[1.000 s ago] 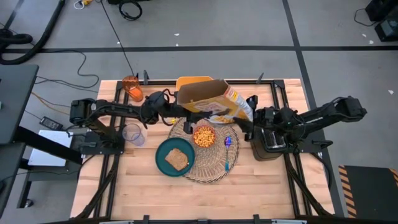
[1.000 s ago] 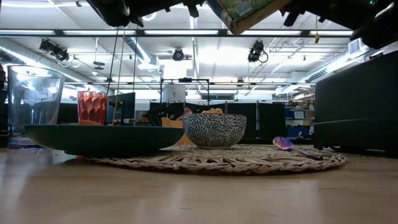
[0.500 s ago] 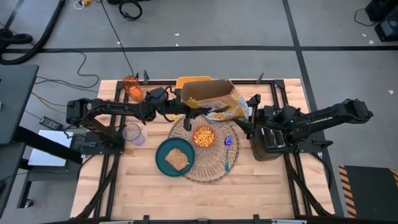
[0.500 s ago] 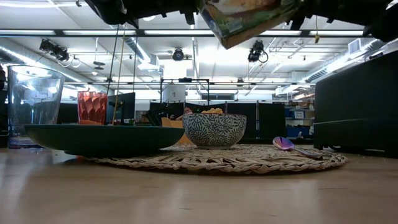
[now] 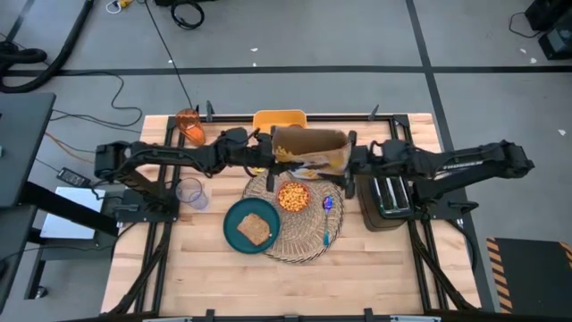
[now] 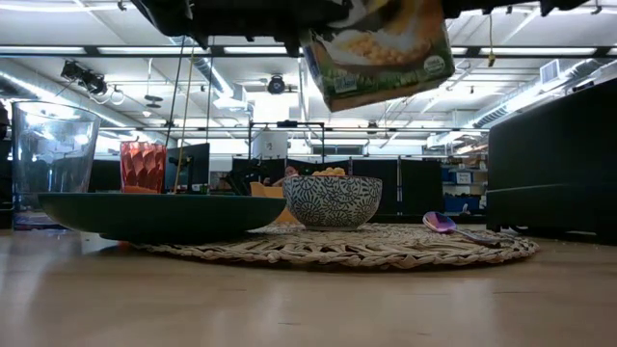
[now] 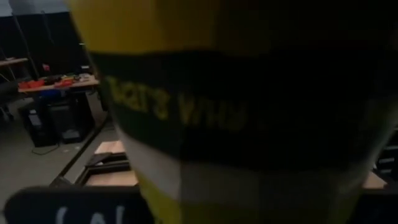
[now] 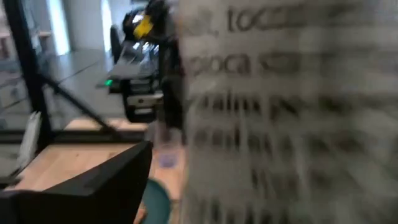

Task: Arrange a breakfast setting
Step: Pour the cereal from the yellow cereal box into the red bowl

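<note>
My left gripper (image 5: 265, 157) pinched the open cardboard cereal box (image 5: 308, 148) above the round woven straw placemat (image 5: 299, 234); my right gripper (image 5: 351, 159) stood spread beside it. The patterned cereal-filled bowl (image 5: 293, 195) sat on the placemat.

Open bare table (image 5: 295, 282) along the near edge. Blocked over the bowl (image 5: 292, 195) by the cereal box (image 5: 310, 149) hung between both arms. Hemmed right by the toaster (image 5: 386, 201), left by the clear glass (image 5: 190, 191) and orange cup (image 5: 189, 128).
</note>
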